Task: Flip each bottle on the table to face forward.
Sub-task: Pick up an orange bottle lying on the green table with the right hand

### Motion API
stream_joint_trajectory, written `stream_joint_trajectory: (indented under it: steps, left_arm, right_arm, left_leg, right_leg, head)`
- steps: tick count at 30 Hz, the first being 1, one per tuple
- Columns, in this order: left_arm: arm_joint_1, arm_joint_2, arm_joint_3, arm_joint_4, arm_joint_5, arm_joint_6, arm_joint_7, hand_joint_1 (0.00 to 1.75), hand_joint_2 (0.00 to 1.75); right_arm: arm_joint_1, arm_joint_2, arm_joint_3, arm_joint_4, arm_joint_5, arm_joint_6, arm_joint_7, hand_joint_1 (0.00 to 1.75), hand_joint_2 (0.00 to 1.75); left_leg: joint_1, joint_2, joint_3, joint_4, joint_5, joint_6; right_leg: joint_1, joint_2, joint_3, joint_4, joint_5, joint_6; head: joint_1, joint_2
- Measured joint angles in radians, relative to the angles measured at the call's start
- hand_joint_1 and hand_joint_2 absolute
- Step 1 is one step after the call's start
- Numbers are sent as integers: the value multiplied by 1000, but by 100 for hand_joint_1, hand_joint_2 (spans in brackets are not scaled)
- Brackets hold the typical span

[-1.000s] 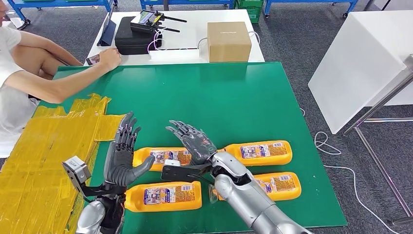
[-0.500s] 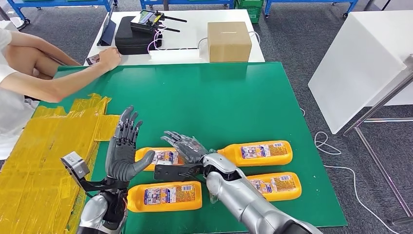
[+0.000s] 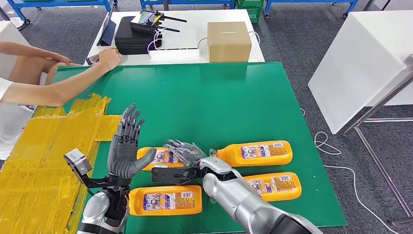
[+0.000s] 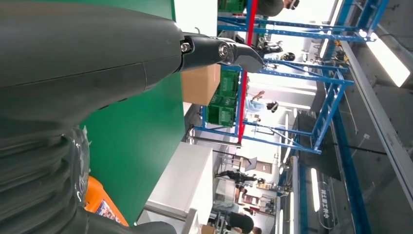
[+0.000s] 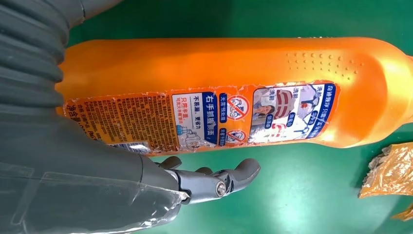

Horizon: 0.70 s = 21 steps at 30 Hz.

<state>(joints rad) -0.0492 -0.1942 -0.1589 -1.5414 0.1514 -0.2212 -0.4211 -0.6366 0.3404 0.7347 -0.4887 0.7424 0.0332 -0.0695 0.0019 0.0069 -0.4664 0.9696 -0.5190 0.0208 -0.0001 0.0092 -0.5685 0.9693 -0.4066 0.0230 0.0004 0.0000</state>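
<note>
The green table [image 3: 219, 97] has lots of bare room behind the bottles [image 3: 158, 157], where the right hand [image 3: 187, 152] lies spread on one and the left hand [image 3: 125, 146] stands up, fingers apart, holding nothing.

Orange bottles, green counter, yellow sheets.
Four bottles [image 3: 164, 200] [image 3: 256, 152] [image 3: 272, 185] [image 3: 158, 156], all bright orange w/ labels in blue, white, red & orange print; right wrist view: bottle [image 5: 234, 92] label has blue bands, white panels, red prohibition circles. Counter [image 3: 214, 97] flat green. Crinkled yellow sheets [image 3: 44, 156] at 9 o'clock. Left hand [image 3: 125, 148] dark grey, right hand [image 3: 187, 152] grey; arms silver. At 12 o'clock: tan cardboard box [image 3: 229, 41], black case [image 3: 134, 35], white table [image 3: 190, 22].
</note>
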Motion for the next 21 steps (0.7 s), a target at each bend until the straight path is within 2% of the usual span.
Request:
stream_joint_trajectory:
  steps: [7,15,16,19,20,21]
  left_arm:
    - [-3,0,1,3,0,0,0,0,175]
    - [-4,-2,2,6,-4,12,1,0,175]
    - [-4,-3,2,6,-6,12,1,0,175]
    - [-4,-7,2,8,-10,12,2,0,175]
    - [-4,-8,3,8,-10,12,3,0,175]
    - [-5,-8,3,9,-10,12,3,0,175]
  right_arm:
    - [-10,6,4,18,6,0,13,0,175]
    - [-30,19,44,43,73,-14,148,2,175]
    - [-33,20,49,46,74,-11,160,10,175]
    - [-43,23,65,56,74,0,190,107,175]
    - [-46,23,70,59,74,3,197,134,175]
    - [-48,24,74,61,74,5,203,136,175]
  left_leg:
    - [0,0,0,0,0,0]
    - [0,0,0,0,0,0]
    - [0,0,0,0,0,0]
    - [0,0,0,0,0,0]
    - [0,0,0,0,0,0]
    - [0,0,0,0,0,0]
  right_leg:
    - [0,0,0,0,0,0]
    - [0,0,0,0,0,0]
    - [0,0,0,0,0,0]
    - [0,0,0,0,0,0]
    - [0,0,0,0,0,0]
    - [0,0,0,0,0,0]
  head:
    - [0,0]
    - [0,0]
    - [0,0]
    - [0,0]
    - [0,0]
    - [0,0]
